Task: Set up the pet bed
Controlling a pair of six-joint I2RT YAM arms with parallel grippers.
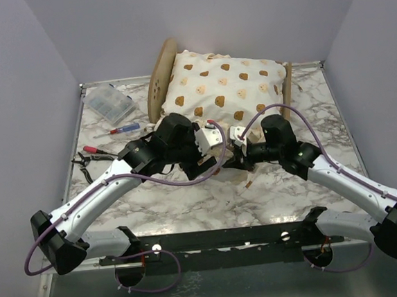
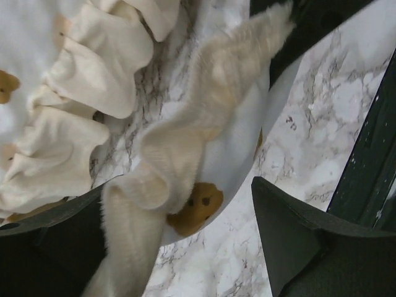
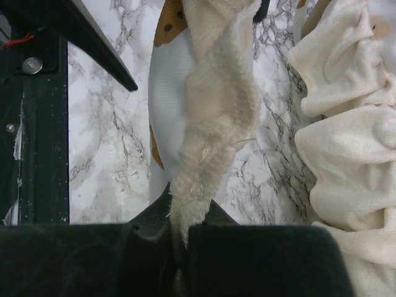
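Left arm: stretches in from 7 o'clock to the table's [image 1: 296, 188] middle with the wrist tipped down. The left gripper [image 2: 176, 198] stands wide open astride the small pillow [image 2: 210, 117] and grips nothing.
Right arm: reaches in low from 5 o'clock. The right gripper [image 3: 182, 226] is pinched tight on the small pillow's fuzzy edge.
Pet bed [image 1: 159, 79]: one, at 12 o'clock, headboard at its 9 o'clock end and footboard at its 3 o'clock end.
Cushion [image 1: 227, 83]: one, bear-print, lying on the bed, its ruffle just beside the pillow.
Pillow: one, at the bed's 6 o'clock side, between both grippers.
Around, at 10 o'clock: one clear plastic box [image 1: 109, 104], one screwdriver [image 1: 124, 129], and what look like two pliers [image 1: 88, 158] near the left forearm.
In the way: from above, both wrists hide most of the pillow.
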